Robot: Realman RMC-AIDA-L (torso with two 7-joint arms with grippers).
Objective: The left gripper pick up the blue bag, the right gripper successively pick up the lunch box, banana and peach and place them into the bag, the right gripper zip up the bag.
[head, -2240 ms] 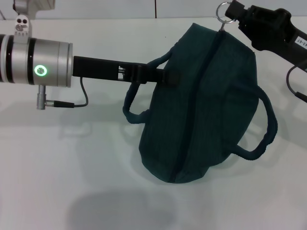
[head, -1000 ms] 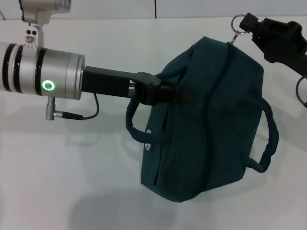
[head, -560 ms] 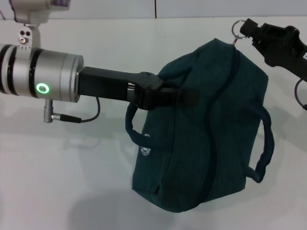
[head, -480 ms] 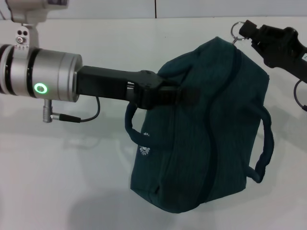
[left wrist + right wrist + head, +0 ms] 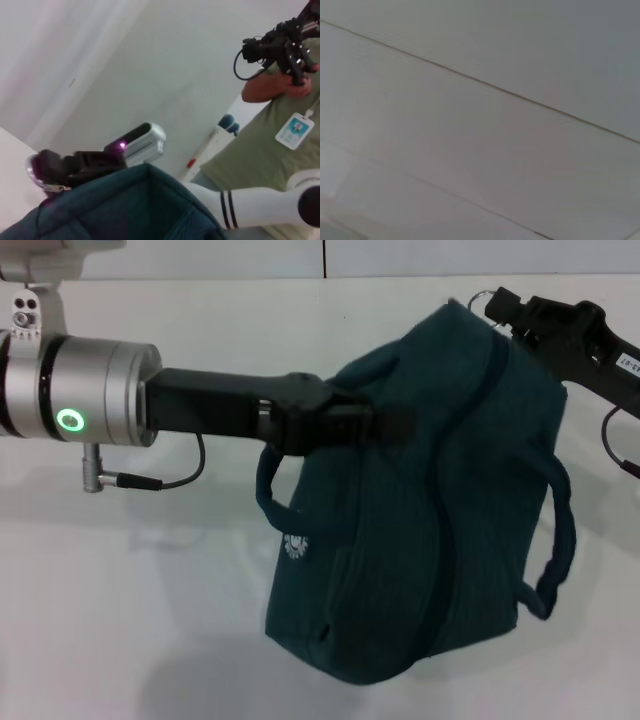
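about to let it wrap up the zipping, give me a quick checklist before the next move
1. Left gripper grips the blue bag by its fabric: ok.
2. Bag hangs off the table: ok.
3. Right gripper sits at the bag's top corner, by the ring zipper pull: ok.
4. Zipper shut along its full length: cannot tell.
5. Lunch box, banana, peach inside: cannot tell; none show outside.
6. Far handle hangs free: ok.

Right gripper (image 5: 47,172) apparently touching blue bag (image 5: 135,210).
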